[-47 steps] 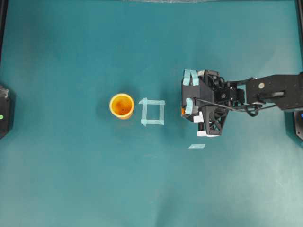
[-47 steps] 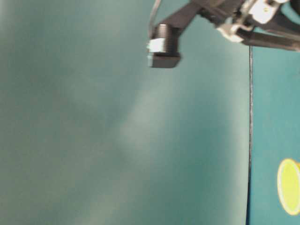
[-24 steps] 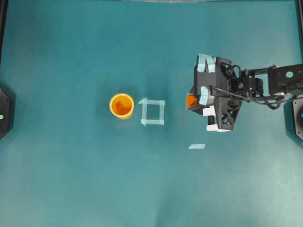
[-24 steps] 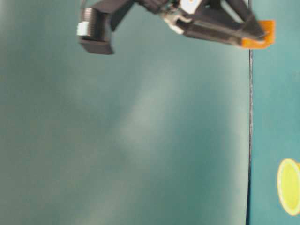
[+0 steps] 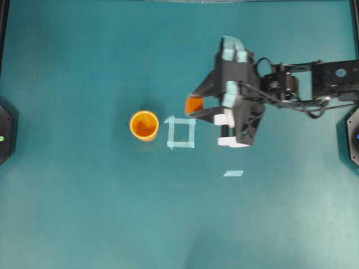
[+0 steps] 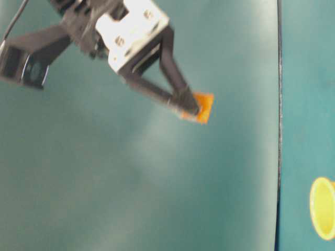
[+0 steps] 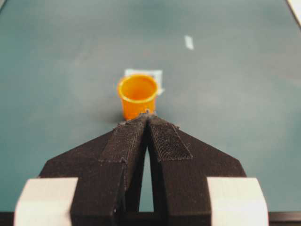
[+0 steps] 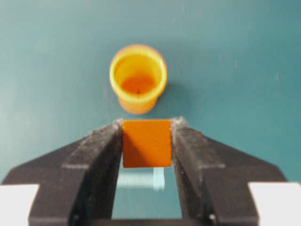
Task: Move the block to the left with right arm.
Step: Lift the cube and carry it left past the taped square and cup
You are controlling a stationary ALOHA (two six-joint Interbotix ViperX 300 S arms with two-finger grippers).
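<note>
Sitting squarely between the two black fingers of the right gripper (image 8: 146, 141), the block (image 8: 146, 143) is clamped at the fingertips, each finger pressed flat on one of its side faces. It is a cube with no long axis to speak of; in the right wrist view one flat orange face looks straight at the camera with edges level and upright, while the table-level view shows the block (image 6: 201, 107) tilted on the fingertips and clear of the teal table (image 6: 157, 198). Beyond the fingertips stands the orange cup (image 8: 138, 77), upright and apart from the block, and a corner of the pale tape square (image 8: 141, 179) shows below the block between the fingers. From overhead, the block (image 5: 194, 104) hangs just off the square's (image 5: 181, 133) upper right corner. The left gripper (image 7: 148, 120) is clenched on nothing, tips meeting well away from the cup (image 7: 138, 95).
</note>
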